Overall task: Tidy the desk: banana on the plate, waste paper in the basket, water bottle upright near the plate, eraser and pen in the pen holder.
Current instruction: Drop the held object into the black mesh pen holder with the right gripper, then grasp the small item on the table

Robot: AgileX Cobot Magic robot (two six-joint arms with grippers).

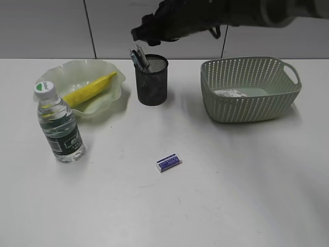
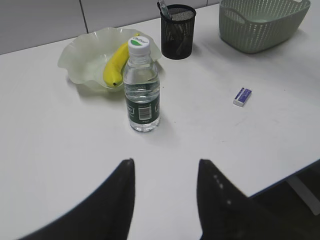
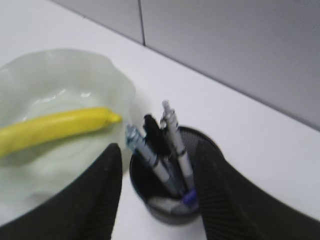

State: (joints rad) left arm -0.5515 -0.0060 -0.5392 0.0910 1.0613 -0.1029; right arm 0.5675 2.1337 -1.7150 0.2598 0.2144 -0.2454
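The banana (image 1: 90, 90) lies in the pale green plate (image 1: 110, 67) at the back left. The water bottle (image 1: 58, 125) stands upright in front of the plate. The black mesh pen holder (image 1: 151, 81) holds several pens (image 1: 139, 58). The eraser (image 1: 168, 163) lies on the desk (image 1: 231, 175) at the middle front. The waste paper (image 1: 230, 93) lies in the green basket (image 1: 249, 90). My right gripper (image 3: 160, 155) is open and empty, hovering right above the pen holder (image 3: 200, 145). My left gripper (image 2: 165, 167) is open and empty, high over the desk, short of the bottle (image 2: 142, 90).
A grey panelled wall runs behind the desk. The desk's front right edge shows in the left wrist view (image 2: 295, 172). The right arm (image 1: 216, 15) reaches in from the top right above the basket.
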